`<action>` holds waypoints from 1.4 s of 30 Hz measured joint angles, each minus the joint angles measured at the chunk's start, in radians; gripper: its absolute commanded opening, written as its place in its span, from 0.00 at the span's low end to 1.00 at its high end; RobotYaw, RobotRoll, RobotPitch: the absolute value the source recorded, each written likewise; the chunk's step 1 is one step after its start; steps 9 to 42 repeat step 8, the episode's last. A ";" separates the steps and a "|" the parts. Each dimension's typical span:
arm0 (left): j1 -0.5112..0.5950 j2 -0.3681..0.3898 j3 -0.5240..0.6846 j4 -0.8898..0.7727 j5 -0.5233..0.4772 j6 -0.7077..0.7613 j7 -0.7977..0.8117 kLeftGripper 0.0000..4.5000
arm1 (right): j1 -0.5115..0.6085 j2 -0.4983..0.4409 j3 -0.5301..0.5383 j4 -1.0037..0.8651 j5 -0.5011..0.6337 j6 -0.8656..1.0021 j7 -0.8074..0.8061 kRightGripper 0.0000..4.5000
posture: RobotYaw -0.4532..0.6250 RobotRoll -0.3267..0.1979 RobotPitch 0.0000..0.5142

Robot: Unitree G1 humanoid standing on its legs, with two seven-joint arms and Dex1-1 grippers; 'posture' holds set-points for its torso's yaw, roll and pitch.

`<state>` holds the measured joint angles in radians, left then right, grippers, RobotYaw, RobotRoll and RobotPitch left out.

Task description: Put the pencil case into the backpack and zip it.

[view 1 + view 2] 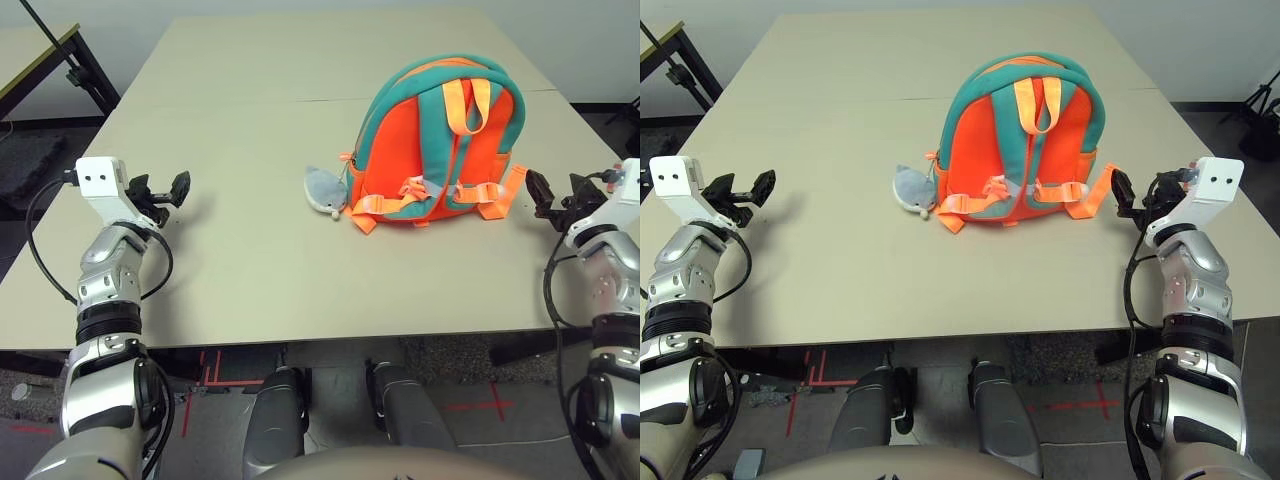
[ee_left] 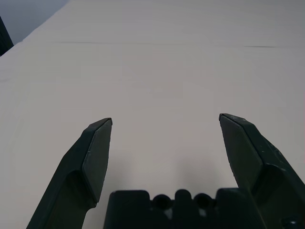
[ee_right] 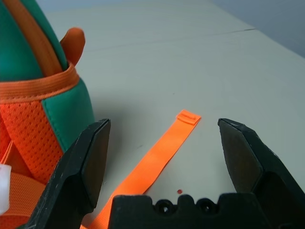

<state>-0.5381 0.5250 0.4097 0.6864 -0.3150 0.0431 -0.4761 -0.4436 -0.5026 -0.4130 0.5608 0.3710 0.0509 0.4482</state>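
Hovering both arms low over the table (image 1: 250, 250), nothing held. My left gripper (image 1: 168, 190) sits well off to the left, fingers spread wide over bare tabletop, well apart from everything. My right gripper (image 1: 1137, 195) is just beside the backpack's right lower corner, fingers likewise spread and empty; a loose orange strap (image 3: 164, 150) lies flat on the table beneath and between them.

The backpack (image 1: 435, 140) stands near the table's middle-right, strap side toward me, its grey plush toy (image 1: 327, 190) resting on the table at its left edge. The pencil case is nowhere in view. My guess is it may already be inside, but I cannot tell. The zipper is not visible from this side, so open or shut is unknown. Judging by that, the task stands either nearly finished or not begun.
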 measured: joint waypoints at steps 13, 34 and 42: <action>0.000 0.004 0.001 0.039 0.000 -0.018 0.000 1.00 | -0.003 -0.001 0.009 0.000 0.000 0.000 0.005 0.99 | 0.33 0.62 0.24; 0.000 0.004 0.001 0.039 0.000 -0.018 0.000 1.00 | -0.003 -0.001 0.009 0.000 0.000 0.000 0.005 0.99 | 0.33 0.62 0.24; 0.000 0.004 0.001 0.039 0.000 -0.018 0.000 1.00 | -0.003 -0.001 0.009 0.000 0.000 0.000 0.005 0.99 | 0.33 0.62 0.24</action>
